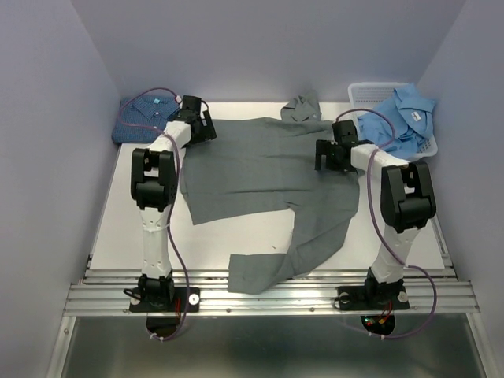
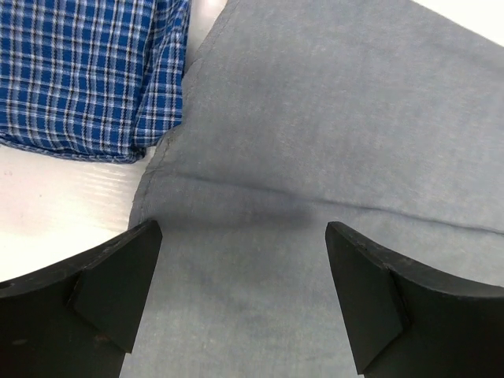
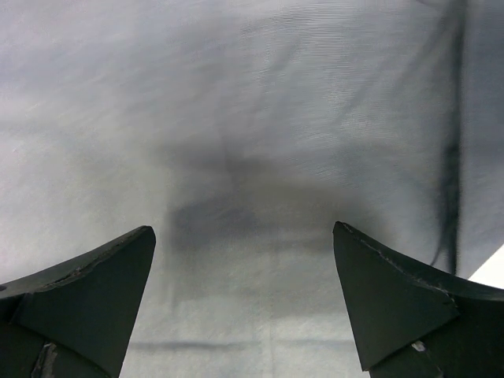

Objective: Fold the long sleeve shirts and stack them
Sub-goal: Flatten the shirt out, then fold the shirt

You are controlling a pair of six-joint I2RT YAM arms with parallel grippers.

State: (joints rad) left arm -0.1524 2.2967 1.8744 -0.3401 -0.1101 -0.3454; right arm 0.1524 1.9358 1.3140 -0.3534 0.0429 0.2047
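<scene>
The plain grey shirt [image 1: 260, 177] lies spread across the middle of the table, one sleeve trailing to the front edge. It fills the left wrist view [image 2: 331, 157] and the right wrist view [image 3: 252, 134]. The dark blue patterned shirt [image 1: 146, 114] lies folded at the far left, also in the left wrist view [image 2: 79, 71]. The light blue shirt [image 1: 403, 120] hangs out of the basket at the far right. My left gripper [image 1: 206, 126] is open just above the grey shirt's far left corner [image 2: 240, 291]. My right gripper [image 1: 327, 155] is open above its right side [image 3: 244, 299].
A white plastic mesh basket [image 1: 368, 93] stands at the back right. The grey shirt's other sleeve bunches at the far edge. Bare white table [image 1: 157, 244] shows at the front left. Walls close in on three sides.
</scene>
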